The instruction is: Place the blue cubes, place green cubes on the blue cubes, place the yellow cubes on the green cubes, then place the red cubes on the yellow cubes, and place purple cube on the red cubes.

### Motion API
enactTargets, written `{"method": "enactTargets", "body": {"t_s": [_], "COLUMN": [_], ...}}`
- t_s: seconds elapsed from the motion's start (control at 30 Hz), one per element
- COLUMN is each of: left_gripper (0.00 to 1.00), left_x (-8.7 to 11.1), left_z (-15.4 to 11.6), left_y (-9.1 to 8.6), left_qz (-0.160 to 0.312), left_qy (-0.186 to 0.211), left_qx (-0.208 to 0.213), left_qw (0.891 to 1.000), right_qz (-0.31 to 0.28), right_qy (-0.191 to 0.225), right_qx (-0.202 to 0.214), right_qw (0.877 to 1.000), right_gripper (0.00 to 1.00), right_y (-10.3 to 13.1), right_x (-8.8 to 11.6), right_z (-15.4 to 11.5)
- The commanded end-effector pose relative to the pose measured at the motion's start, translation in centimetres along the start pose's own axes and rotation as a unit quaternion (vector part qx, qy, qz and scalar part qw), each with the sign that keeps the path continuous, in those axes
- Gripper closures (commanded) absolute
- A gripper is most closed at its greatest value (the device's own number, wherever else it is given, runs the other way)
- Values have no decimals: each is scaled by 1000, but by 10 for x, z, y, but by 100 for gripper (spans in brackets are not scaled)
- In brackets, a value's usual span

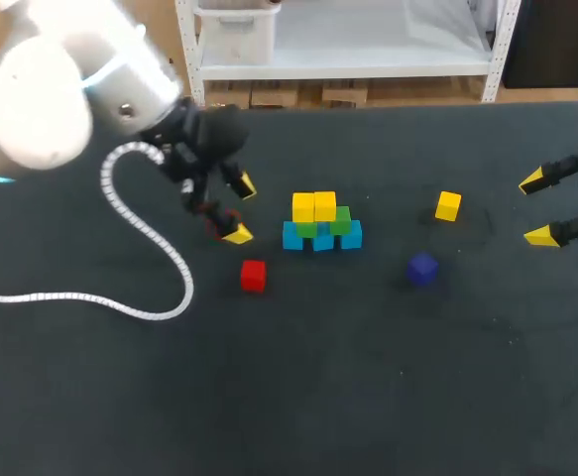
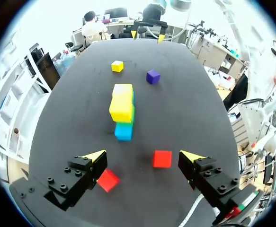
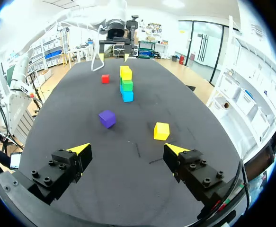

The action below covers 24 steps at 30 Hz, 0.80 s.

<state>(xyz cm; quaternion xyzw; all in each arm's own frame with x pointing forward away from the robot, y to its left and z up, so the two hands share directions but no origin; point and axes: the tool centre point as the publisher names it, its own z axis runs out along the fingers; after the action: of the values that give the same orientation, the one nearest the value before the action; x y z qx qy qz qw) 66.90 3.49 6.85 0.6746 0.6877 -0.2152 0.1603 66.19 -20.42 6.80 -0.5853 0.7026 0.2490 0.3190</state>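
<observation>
Blue cubes [image 1: 351,236] beneath green cubes [image 1: 341,220], yellow cubes [image 1: 314,206] on top

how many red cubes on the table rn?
2. One red cube lies loose on the table ahead of the left gripper; the second red cube lies beside one of its fingers, mostly hidden in the head view. None on the stack.

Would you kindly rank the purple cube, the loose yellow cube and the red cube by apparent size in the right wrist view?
1. purple cube and loose yellow cube: look alike, unranked.
2. red cube: smallest, though farthest from the camera.
</observation>
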Motion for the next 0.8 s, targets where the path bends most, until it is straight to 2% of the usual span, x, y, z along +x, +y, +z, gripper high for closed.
{"method": "enactTargets", "body": {"t_s": [0.03, 0.37, 0.8], "left_gripper": [0, 0, 0], "left_x": [17, 27, 35], "left_z": [-11, -22, -30], "left_y": [-16, -32, -38], "left_qz": [6, 21, 38], "left_qy": [-48, -52, -54], "left_qx": [-11, 1, 6], "left_qw": [999, 998, 998], "right_qz": [0, 0, 0], "right_qy": [-1, -1, -1], "right_qx": [0, 0, 0], "right_qw": [1000, 1000, 1000], "right_gripper": [0, 0, 0], "right_y": [0, 0, 0], "right_x": [0, 0, 0], "right_z": [0, 0, 0]}}
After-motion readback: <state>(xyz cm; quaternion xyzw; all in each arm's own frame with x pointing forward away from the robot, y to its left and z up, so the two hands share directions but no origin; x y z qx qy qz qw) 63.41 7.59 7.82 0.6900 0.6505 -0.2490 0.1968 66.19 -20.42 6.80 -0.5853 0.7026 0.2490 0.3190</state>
